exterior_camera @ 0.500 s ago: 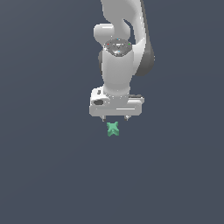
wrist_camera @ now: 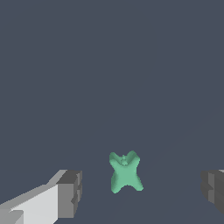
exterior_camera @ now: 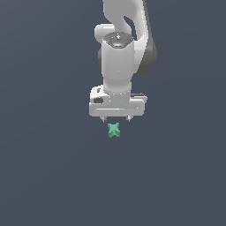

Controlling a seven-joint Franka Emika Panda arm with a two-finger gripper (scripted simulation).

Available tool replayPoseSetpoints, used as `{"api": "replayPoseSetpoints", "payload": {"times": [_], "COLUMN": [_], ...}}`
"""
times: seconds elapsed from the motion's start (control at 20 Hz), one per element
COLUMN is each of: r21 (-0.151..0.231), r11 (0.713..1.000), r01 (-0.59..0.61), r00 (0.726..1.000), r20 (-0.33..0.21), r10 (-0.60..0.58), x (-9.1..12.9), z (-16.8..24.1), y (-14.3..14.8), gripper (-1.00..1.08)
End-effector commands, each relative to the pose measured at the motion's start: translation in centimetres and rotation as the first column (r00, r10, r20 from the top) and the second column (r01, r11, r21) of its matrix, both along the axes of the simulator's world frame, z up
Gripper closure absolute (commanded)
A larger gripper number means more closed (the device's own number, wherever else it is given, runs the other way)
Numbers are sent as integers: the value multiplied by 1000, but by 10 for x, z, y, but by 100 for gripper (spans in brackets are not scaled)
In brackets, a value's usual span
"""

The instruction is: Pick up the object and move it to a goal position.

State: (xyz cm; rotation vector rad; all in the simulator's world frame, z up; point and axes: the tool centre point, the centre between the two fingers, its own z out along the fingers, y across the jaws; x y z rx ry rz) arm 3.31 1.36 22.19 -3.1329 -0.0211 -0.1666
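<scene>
Dark slate-grey ground fills both views, bare and featureless, with no goal marker to be seen. Nearest in the wrist view, the fingertips (wrist_camera: 70,193) stand wide apart, one on either side of the object (wrist_camera: 125,172), neither touching it; the small teal-green cross lies on the ground between them, slightly off the middle of the gap. In the exterior view the gripper (exterior_camera: 116,119) is still well above the ground, the object (exterior_camera: 114,129) showing just in front of the fingertips, with the white arm (exterior_camera: 118,57) rising behind it. Compared with half a second ago, the hand has barely shifted relative to the object and looks slightly higher than before, so the approach is not finished. Judging by that, lowering the open gripper to the cross is the step due, with closing, lifting and carrying yet to come.
</scene>
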Motion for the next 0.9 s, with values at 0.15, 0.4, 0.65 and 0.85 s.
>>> {"api": "replayPoseSetpoints", "payload": {"times": [0.15,0.4,0.65,0.85], "r21": [2,-1,-4,-5], "r11": [1000,1000,999,998], "r01": [1,-12,-40,-64], "r00": [1000,1000,998,995], "r20": [6,-12,-48,-80], "r10": [-1,12,39,63], "x": [2,-5,-22,-40], "z": [2,-20,-65,-103], "y": [0,0,-1,-2], "gripper": [-92,-92,-92,-92]}}
